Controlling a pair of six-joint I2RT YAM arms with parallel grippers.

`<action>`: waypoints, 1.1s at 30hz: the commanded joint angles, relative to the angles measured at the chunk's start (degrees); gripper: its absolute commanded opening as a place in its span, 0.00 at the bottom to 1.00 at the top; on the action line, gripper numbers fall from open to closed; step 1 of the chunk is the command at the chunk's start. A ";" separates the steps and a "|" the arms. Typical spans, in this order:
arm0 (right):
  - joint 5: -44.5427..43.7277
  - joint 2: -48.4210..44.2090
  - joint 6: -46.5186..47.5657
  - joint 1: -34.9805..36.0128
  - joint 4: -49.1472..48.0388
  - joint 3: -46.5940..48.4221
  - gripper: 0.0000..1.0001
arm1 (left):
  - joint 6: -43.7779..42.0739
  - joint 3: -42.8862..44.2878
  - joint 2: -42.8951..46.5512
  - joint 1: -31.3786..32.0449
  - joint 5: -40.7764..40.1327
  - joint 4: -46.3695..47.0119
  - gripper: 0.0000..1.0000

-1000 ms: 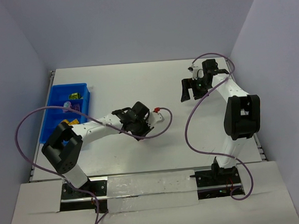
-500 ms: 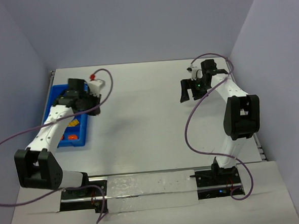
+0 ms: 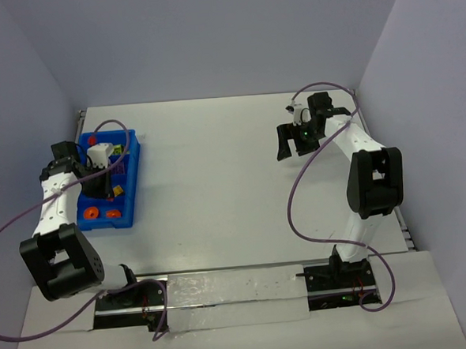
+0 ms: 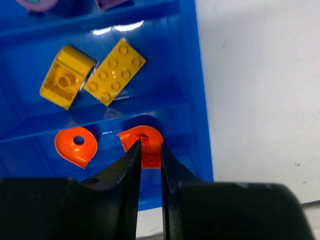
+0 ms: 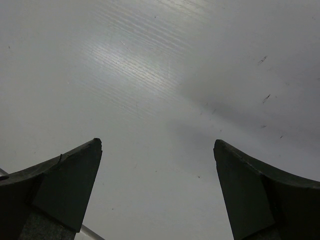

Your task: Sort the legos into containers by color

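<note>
The blue tray (image 3: 132,179) lies at the table's left edge, and its ribs (image 4: 150,12) split it into compartments. My left gripper (image 3: 102,190) hangs over the tray's near end. Its jaws (image 4: 148,147) are shut on an orange lego (image 4: 145,134) above the end compartment. Two more orange legos lie in that compartment. Two yellow legos (image 4: 115,72) (image 4: 66,77) lie one compartment further on, and purple bits show at the top edge. My right gripper (image 3: 289,149) (image 5: 157,145) stands open over bare table at the far right.
White table (image 4: 260,100) runs right of the tray's long wall. Purple cables loop from both arms over the table (image 3: 298,210). Walls close in the table's back and sides.
My left arm has swung from the table's middle over to the tray and now holds its gripper above the near end compartment. The right gripper has shifted slightly left.
</note>
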State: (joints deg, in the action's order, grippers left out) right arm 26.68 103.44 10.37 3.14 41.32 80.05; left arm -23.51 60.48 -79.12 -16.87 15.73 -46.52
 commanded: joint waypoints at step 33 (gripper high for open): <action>3.86 -14.95 -3.90 0.25 -7.77 0.32 1.00 | 11.32 19.93 -4.78 20.89 5.74 8.19 0.92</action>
State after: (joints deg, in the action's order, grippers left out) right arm 28.47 95.39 8.77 3.14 38.90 80.00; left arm -20.76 78.89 -80.83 -7.42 20.47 -45.75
